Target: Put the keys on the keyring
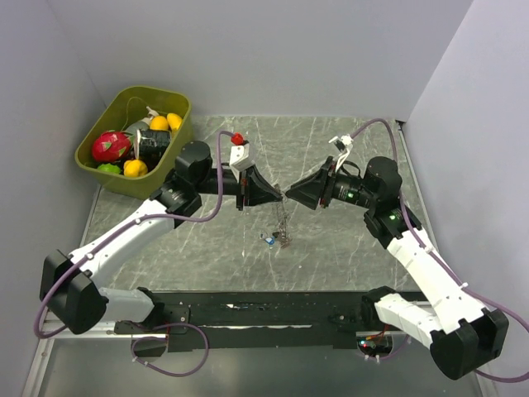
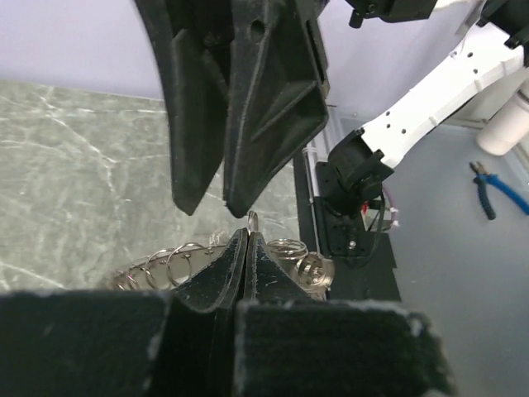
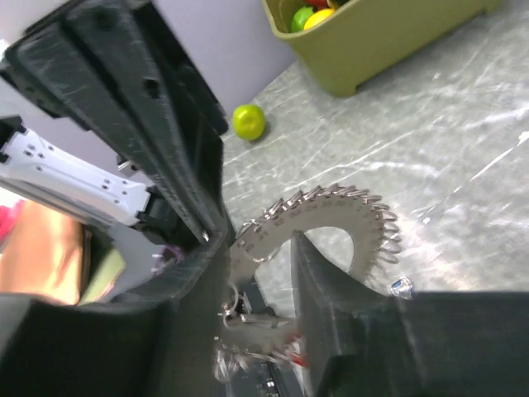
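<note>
An olive bin [image 3: 372,50] of toy fruit sits in the far-left corner of the bench [image 1: 347,248], with a small green ball [image 3: 248,121] loose on the marble beside it.

The left arm reaches from the near-left edge toward mid-bench. The left gripper [image 1: 277,196] has its fingers [image 2: 235,265] pressed flat together. A thin silvery sliver pokes out at their tips, which are pinched on an edge of the keyring [image 1: 283,225].

The ring hangs down from that spot, off the surface, about midway between the left and right edges. From above it shows edge-on. The right wrist view shows its broad arc fringed with small silvery wire loops. The left wrist view shows its wire loops spread to either side just past the closed tips.

One of the keys [image 1: 269,241], with a blue head, hangs on the ring near its lower end. A red fleck shows low among the metal bunch in the right wrist view, too blurred to identify.

The right gripper [image 1: 291,197] comes in from the right edge and meets the left one tip to tip. Its fingers [image 3: 326,281] stand apart, and the ring's arc and a cluster of silvery loops show in the gap. Neither finger visibly clamps them.
</note>
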You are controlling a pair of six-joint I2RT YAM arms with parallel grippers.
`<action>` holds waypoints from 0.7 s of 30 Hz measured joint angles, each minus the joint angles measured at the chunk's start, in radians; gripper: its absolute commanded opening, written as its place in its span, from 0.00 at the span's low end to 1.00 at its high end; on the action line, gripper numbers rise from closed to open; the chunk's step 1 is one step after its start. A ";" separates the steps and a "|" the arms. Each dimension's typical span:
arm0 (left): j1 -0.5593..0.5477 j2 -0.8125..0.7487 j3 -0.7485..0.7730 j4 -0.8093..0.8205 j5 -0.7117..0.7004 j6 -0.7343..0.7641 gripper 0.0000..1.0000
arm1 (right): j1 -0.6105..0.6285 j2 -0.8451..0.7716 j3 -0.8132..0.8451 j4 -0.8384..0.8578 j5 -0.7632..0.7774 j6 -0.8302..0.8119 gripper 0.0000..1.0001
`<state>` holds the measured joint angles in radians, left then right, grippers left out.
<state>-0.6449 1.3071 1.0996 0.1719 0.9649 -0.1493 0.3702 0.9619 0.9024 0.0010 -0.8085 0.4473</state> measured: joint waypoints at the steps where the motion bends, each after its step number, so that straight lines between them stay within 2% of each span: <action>1: 0.000 -0.010 0.000 -0.013 -0.006 0.017 0.01 | 0.000 0.002 0.000 -0.003 0.002 0.005 0.67; 5: 0.000 -0.040 -0.005 -0.034 -0.016 0.064 0.01 | 0.000 -0.008 0.000 -0.007 0.021 -0.013 0.80; 11: 0.000 -0.047 -0.005 -0.090 -0.021 0.143 0.01 | -0.002 -0.095 -0.029 0.056 -0.033 -0.067 0.81; 12: 0.000 -0.047 -0.005 -0.100 -0.021 0.153 0.01 | -0.002 -0.107 -0.037 0.074 -0.052 -0.071 0.79; 14: 0.000 -0.047 -0.005 -0.123 -0.021 0.174 0.01 | -0.002 -0.126 -0.052 0.121 -0.100 -0.078 0.65; 18: 0.000 -0.047 -0.005 -0.143 -0.021 0.191 0.01 | -0.002 -0.117 -0.056 0.197 -0.200 -0.082 0.50; 21: 0.000 -0.047 -0.005 -0.142 -0.020 0.191 0.01 | -0.002 -0.086 -0.056 0.219 -0.239 -0.084 0.46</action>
<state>-0.6453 1.2602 1.0950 0.0296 0.9451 0.0418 0.3687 0.8757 0.8467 0.2199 -1.0477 0.3634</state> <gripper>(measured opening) 0.022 0.494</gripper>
